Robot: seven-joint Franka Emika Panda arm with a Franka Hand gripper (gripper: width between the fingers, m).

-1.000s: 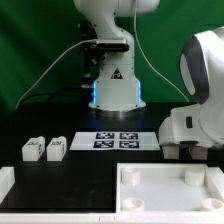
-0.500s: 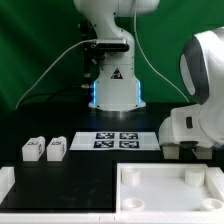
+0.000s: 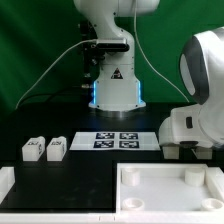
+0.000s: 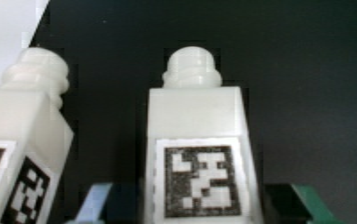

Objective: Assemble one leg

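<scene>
Clearly the gripper point(image 4: 196, 203) stands closed, fingers point(image 4: 100, 199) gripping a leg point(image 4: 200, 120); a second leg point(image 4: 24, 130) is just beside.

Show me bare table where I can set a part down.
Widest bare patch: the black table between the two legs, the marker board and the tray. Crowded on the exterior view's right: the arm hangs low behind the tray, its closed gripper holding another leg.
</scene>
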